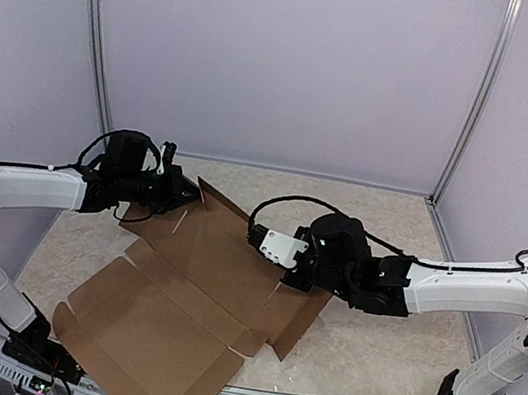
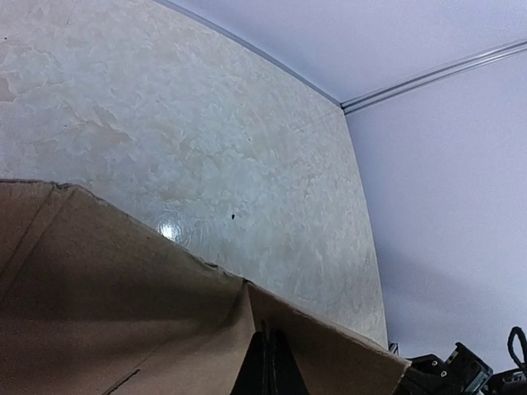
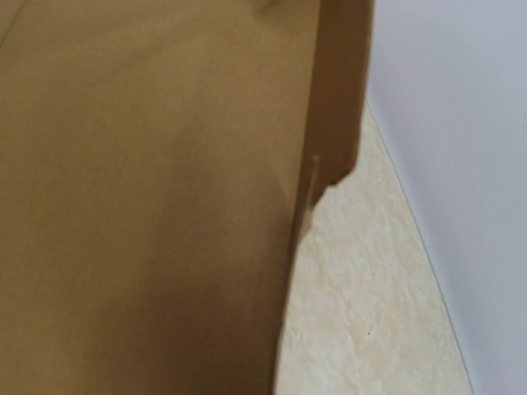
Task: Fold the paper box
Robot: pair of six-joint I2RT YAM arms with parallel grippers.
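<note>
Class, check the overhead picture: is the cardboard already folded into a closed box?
No, the cardboard lies spread out on the table as a mostly flat, open sheet.

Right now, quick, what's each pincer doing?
Left pincer: closed, at the paper box's far edge.
Right pincer: closed, at the box's right edge; no grip visible.

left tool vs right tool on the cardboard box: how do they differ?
Place: left tool sits at the far left corner of the unfolded brown corrugated paper box; right tool is at its right edge. Camera: the left tool's fingers show in the left wrist view, pressed together by the cardboard edge; the right tool's fingers are out of the right wrist view, which cardboard mostly fills. Shared: both shut, both at the box.
</note>
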